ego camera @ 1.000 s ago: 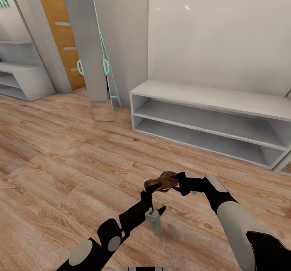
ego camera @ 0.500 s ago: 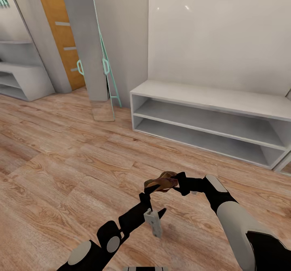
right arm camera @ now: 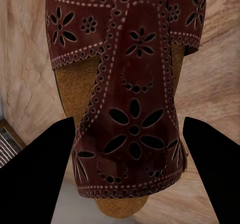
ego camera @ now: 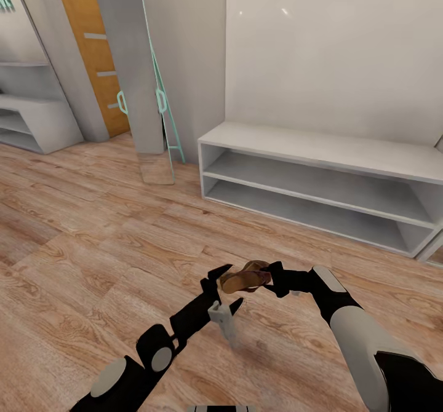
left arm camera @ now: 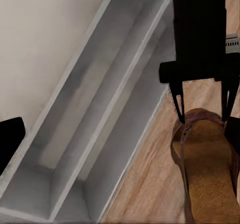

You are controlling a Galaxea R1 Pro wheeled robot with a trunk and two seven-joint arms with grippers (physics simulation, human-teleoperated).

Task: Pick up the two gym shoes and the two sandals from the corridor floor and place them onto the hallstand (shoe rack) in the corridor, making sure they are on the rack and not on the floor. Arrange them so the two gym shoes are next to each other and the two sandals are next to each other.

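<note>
Left gripper (ego camera: 220,288): jaws spread wide apart, nothing between them. In the head view it hangs above the corridor floor (ego camera: 92,258), fingertips just left of the sandal (ego camera: 245,278); whether they touch it cannot be told. A pale grey block (ego camera: 222,320) sits on the forearm below.

Change over the last second: the left gripper has moved up and to the left, from below the sandal to beside its left end. Right arm, sandal and camera unchanged.

Sandal: held off the floor in the middle of the head view, in front of the hallstand (ego camera: 320,181) and well apart from it. Its long axis runs roughly left-right there, free end toward the left gripper. Right wrist view shows the perforated dark-brown strap (right arm camera: 131,108) over a cork-tan insole.

Right gripper (ego camera: 271,278): jaws closed on the sandal's right end, one finger (right arm camera: 37,174) on each side of the strap.
</note>
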